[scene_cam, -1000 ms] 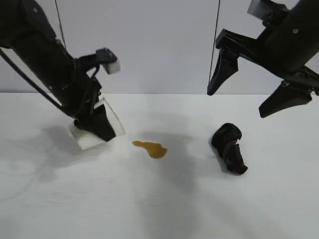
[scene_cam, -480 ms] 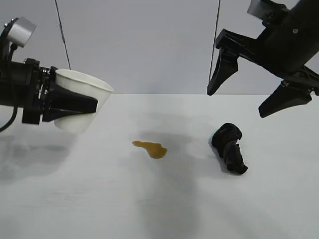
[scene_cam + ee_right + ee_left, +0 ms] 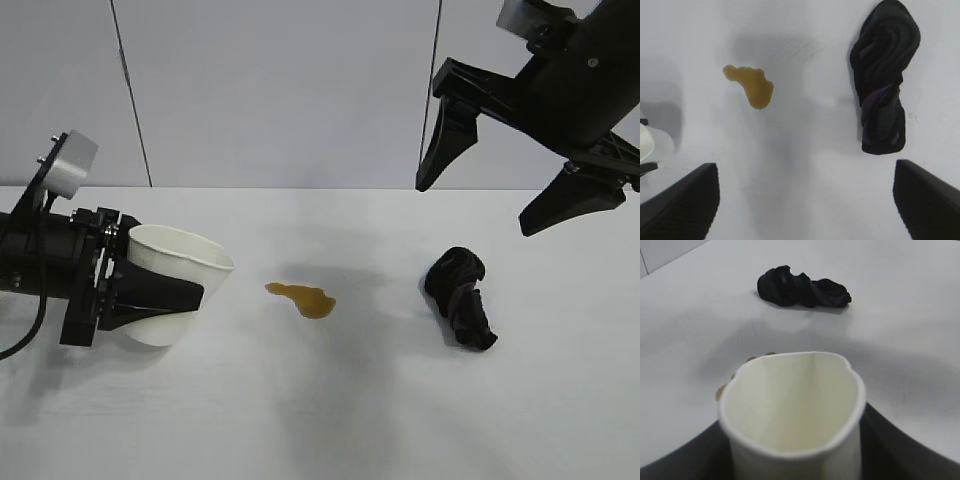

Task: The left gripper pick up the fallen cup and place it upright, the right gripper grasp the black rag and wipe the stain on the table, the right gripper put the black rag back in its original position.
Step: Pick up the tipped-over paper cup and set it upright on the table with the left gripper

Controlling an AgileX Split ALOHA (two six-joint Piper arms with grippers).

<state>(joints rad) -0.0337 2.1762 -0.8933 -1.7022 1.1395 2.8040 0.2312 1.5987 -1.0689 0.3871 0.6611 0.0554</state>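
at table's [image 3: 330, 420] left edge, left gripper [image 3: 185, 295] holds cup [image 3: 175, 275] tilted; right gripper [image 3: 505, 180] wide above rag [image 3: 460, 297].

The exterior camera faces both arms nearly level across the worktop [image 3: 330, 420]. The left wrist camera looks low and close past the cup [image 3: 795, 410]. The right wrist camera looks steeply down. All share the black rag [image 3: 460, 297] and the stain [image 3: 302, 298].

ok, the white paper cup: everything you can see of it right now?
The plain white paper cup is tapered, with a rolled rim squeezed slightly out of round and an empty, clean interior. The left pincer clamps its sides, black fingers running along the wall. It tilts, mouth up and toward the brown stain, base low near the white table; whether it touches is unclear.
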